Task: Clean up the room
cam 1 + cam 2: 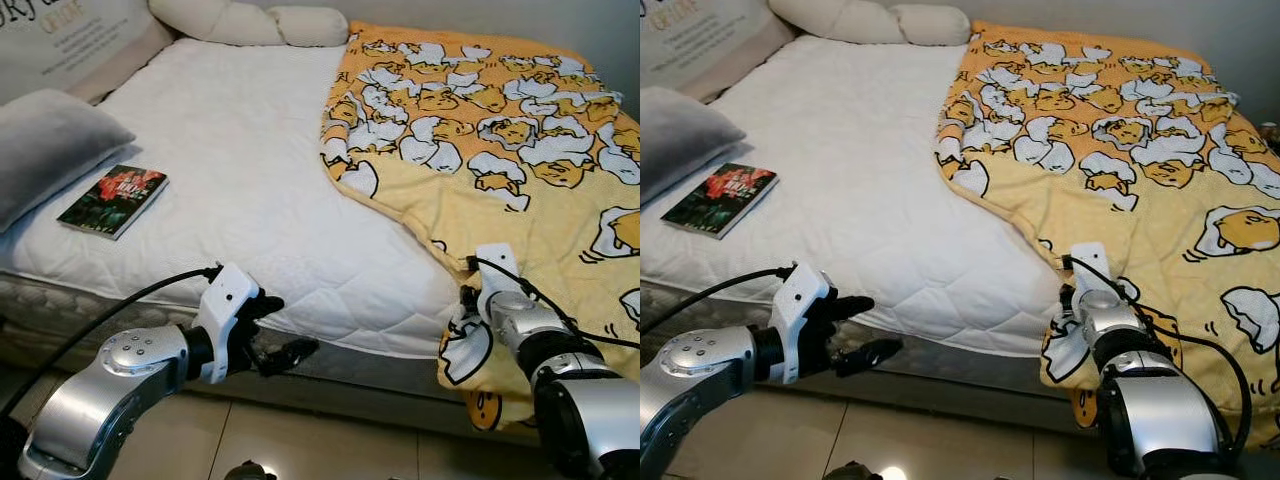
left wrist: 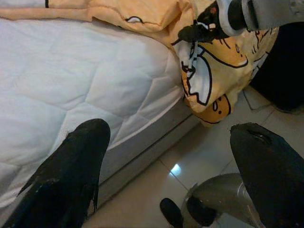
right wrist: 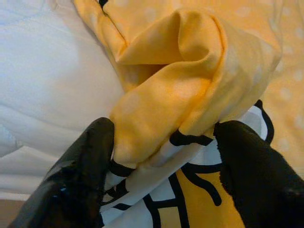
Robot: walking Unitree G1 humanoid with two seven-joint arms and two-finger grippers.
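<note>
Right gripper (image 3: pixel 161 156) open around yellow blanket (image 1: pixel 480 150) corner at mattress (image 1: pixel 230 150) edge | left gripper (image 1: pixel 275 330) released, idle | advice: take firm pinch, draw fabric evenly across.

- Left arm (image 1: pixel 95 390): silver metal casing showing, rounded joint housing carrying a cluster of small screws.
- Left wrist: white angular block sitting ahead of a black collar, black cable (image 1: pixel 110 305) looping back from it.
- Left gripper (image 1: pixel 285 325): two long black fingers showing, matte and scuffed.
- Right arm (image 1: pixel 590 410): silver segments alternating with black rings, a black cable trailing along it.
- Right wrist: white block showing.
</note>
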